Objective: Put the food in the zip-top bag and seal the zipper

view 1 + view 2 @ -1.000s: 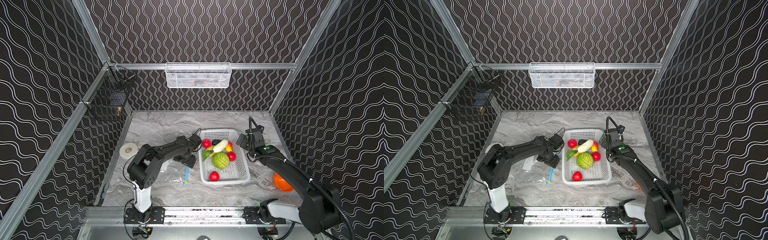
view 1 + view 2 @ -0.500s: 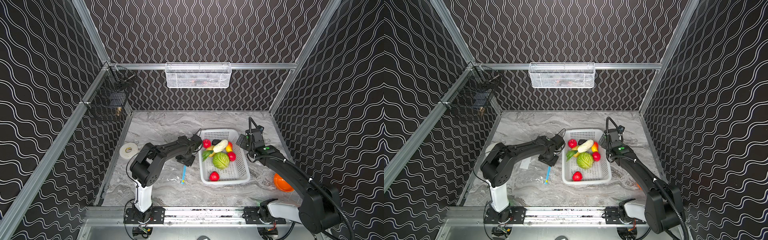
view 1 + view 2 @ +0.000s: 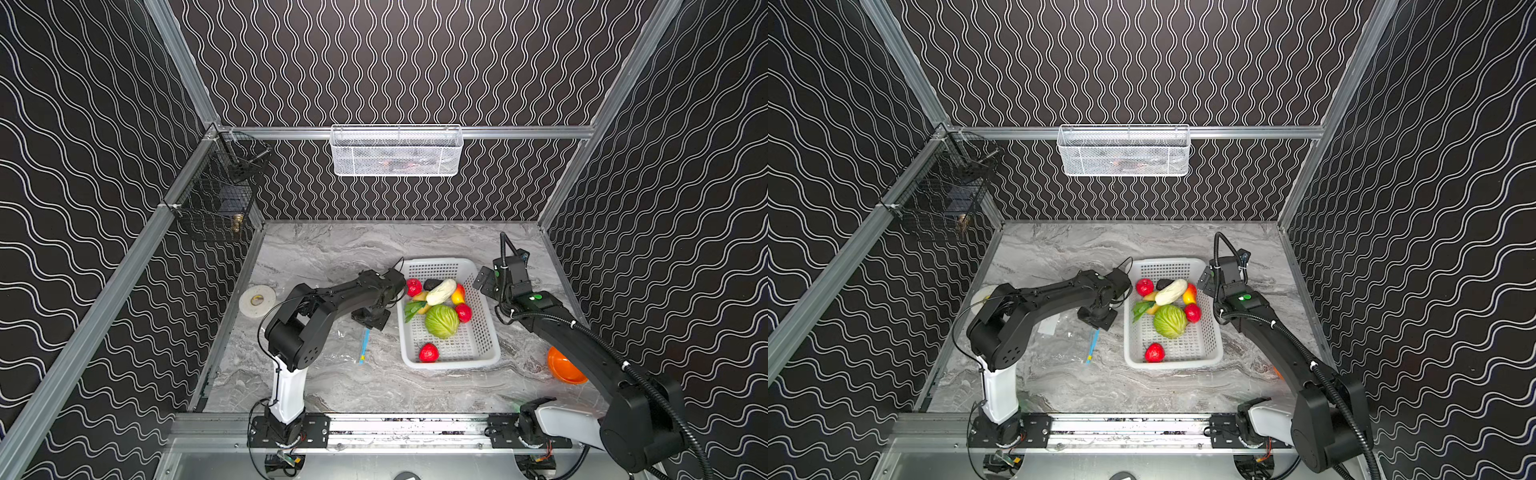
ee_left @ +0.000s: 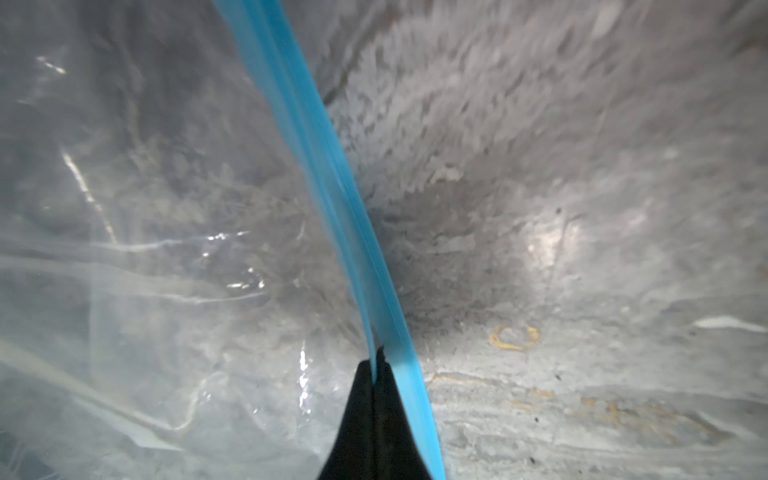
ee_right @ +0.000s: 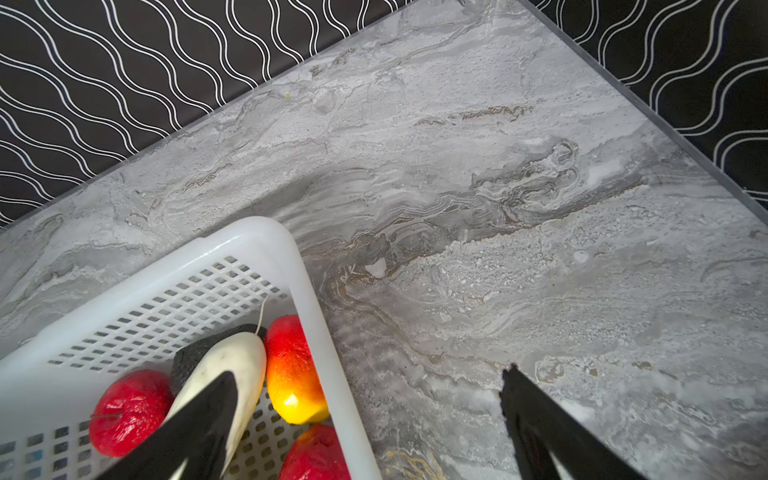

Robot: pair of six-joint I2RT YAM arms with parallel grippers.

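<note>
The food lies in a white perforated basket (image 3: 486, 332): a green cabbage (image 3: 441, 321), a white radish (image 3: 441, 291), red fruits (image 3: 428, 353) and yellow-orange pieces (image 5: 291, 374). The clear zip-top bag (image 3: 343, 338) lies flat on the table left of the basket, its light-blue zipper (image 3: 364, 345) facing it. My left gripper (image 3: 371, 322) is down at the zipper's far end. In the left wrist view, the left gripper (image 4: 376, 365) is shut on one thin lip of the zipper (image 4: 332, 187). My right gripper (image 5: 370, 371) hangs open over the basket's far right rim, one finger above the radish (image 5: 232, 365).
A white tape roll (image 3: 257, 300) lies at the table's left edge. An orange bowl (image 3: 563, 368) sits at the right, partly behind the right arm. A white mesh tray (image 3: 397, 150) hangs on the back wall and a black wire cage (image 3: 220, 195) on the left wall.
My left gripper has closed onto the zipper's far end, and the blue strip has shifted slightly left. The right arm has not moved.
</note>
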